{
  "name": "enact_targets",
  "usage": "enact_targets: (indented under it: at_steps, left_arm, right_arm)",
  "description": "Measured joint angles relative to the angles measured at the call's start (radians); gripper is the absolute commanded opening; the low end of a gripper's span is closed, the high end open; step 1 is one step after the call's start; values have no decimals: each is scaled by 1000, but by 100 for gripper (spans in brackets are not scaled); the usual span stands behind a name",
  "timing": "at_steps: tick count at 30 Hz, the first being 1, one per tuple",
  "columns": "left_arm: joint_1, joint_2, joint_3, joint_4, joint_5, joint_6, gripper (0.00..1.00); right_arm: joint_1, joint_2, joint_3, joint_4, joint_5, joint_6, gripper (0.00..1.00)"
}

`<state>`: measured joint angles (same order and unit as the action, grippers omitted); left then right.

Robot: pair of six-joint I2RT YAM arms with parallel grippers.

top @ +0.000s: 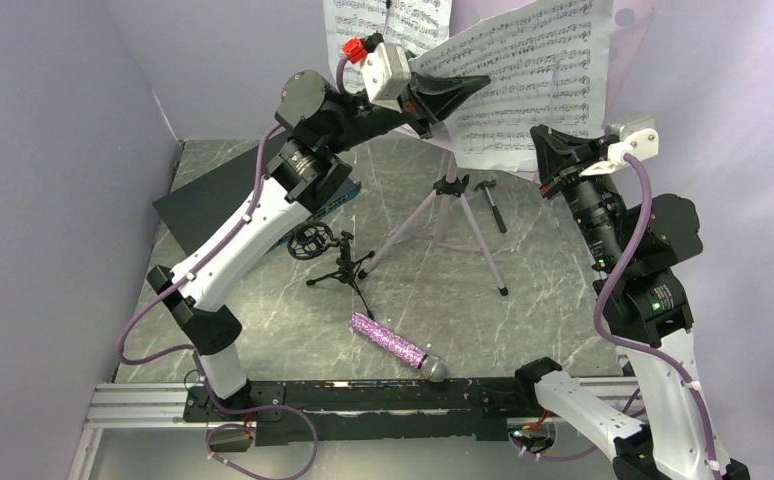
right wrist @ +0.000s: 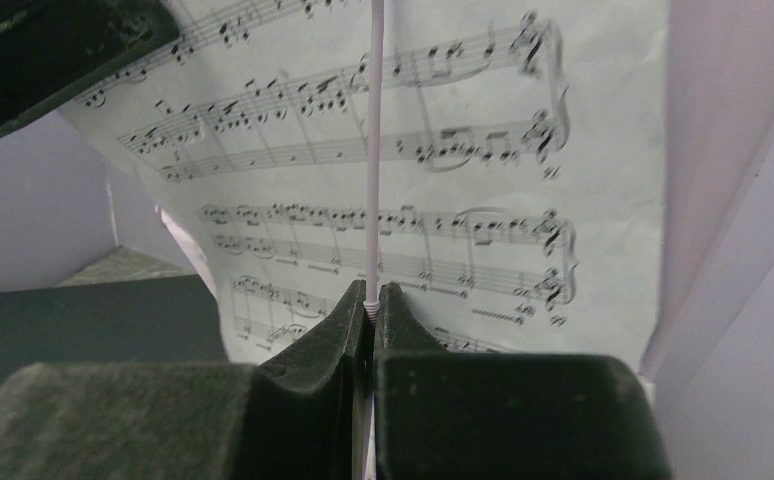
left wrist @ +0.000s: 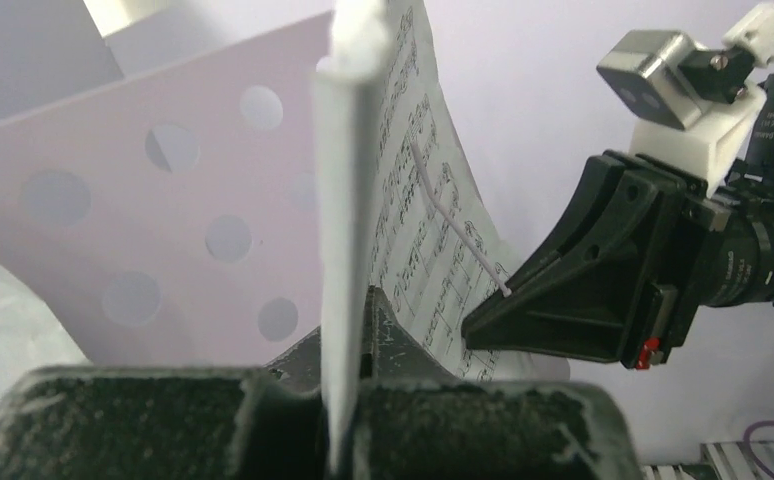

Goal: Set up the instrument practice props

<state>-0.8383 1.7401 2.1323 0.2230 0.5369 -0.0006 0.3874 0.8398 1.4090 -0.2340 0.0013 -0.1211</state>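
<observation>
The pale-lilac perforated music stand (left wrist: 163,250) stands on its silver tripod (top: 453,220) at the back middle. Two sheet-music pages rest on it, one on the left (top: 388,25) and one on the right (top: 533,80). My left gripper (top: 478,85) is shut on the left edge of the right page (left wrist: 433,220), with its jaws (left wrist: 348,340) tight on the white edge. My right gripper (top: 541,135) is shut on the stand's thin lilac wire page holder (right wrist: 373,150), which lies across the page (right wrist: 463,200). The purple glitter microphone (top: 393,345) lies near the front. The black mic stand (top: 333,255) stands left of the tripod.
A dark flat box (top: 213,195) lies at the back left under the left arm. A black-handled tool (top: 491,205) lies behind the tripod's right leg. Lilac walls close in the left, back and right sides.
</observation>
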Motion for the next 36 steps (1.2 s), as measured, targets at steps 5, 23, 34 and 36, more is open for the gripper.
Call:
enact_targets:
  at_steps: [5, 23, 34, 36]
  left_arm:
    - [0, 50, 69, 41, 37, 1, 3]
    - [-13, 121, 156, 44, 79, 44, 73]
    - [-13, 83, 37, 32, 18, 77, 55]
    - [-13, 72, 29, 25, 9, 87, 40]
  right_arm:
    - [0, -4, 0, -1, -16, 1, 0]
    - [0, -3, 0, -3, -29, 2, 0]
    - [0, -3, 0, -4, -29, 2, 0]
    - [0, -3, 0, -4, -29, 2, 0]
